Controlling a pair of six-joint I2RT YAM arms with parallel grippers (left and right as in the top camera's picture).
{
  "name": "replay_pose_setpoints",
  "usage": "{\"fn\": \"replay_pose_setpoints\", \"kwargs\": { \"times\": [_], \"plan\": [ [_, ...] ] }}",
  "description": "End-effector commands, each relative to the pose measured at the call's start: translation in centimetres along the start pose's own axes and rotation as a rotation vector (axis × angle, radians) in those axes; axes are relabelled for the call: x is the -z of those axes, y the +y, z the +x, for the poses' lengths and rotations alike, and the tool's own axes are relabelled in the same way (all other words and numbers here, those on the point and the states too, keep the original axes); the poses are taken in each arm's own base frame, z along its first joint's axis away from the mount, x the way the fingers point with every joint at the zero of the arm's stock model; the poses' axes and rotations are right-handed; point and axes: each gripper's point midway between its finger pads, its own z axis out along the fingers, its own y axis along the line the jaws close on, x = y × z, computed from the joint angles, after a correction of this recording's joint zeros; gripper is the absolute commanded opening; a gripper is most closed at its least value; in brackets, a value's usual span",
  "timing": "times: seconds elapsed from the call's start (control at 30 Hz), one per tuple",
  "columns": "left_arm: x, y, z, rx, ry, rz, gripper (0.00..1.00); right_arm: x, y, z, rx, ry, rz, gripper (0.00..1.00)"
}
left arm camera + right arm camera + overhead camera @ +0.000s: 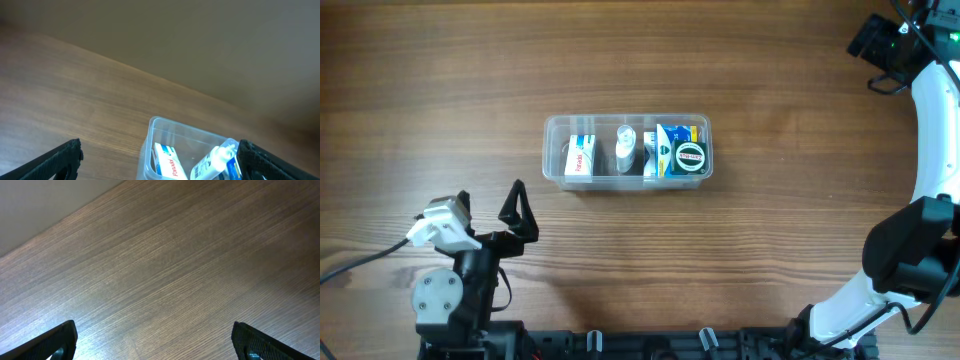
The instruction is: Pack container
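Wooden table (430, 90), container (555, 158) beyond left claw (490, 198)

Red lettering on the white box (167, 161) inside the container (172, 131) seems to read "Panadol". Print on the round green label (690, 157) is too small to read.

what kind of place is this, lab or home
Probably a robot lab bench, not a home: a left gripper and right gripper work over a wood-grain table, with a clear container of small boxes set mid-table.
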Motion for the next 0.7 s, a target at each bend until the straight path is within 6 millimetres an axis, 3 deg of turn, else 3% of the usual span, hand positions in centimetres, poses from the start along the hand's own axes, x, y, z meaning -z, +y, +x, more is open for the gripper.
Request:
{"fn": "replay_pose_setpoints", "kwargs": {
  "times": [0.0,0.17,0.67],
  "plan": [
    [0.0,1.3,0.5,0.086,-0.048,-0.037,1.00,-0.2,0.3,0.2,0.013,0.006,-0.010,1.00],
    [0.3,1.6,1.1,0.088,-0.106,-0.008,1.00,-0.2,0.3,0.2,0.012,0.006,-0.010,1.00],
    [-2.1,2.5,3.3,0.089,-0.181,0.029,1.00,-0.2,0.3,0.2,0.012,0.006,-0.010,1.00]
  ]
}}
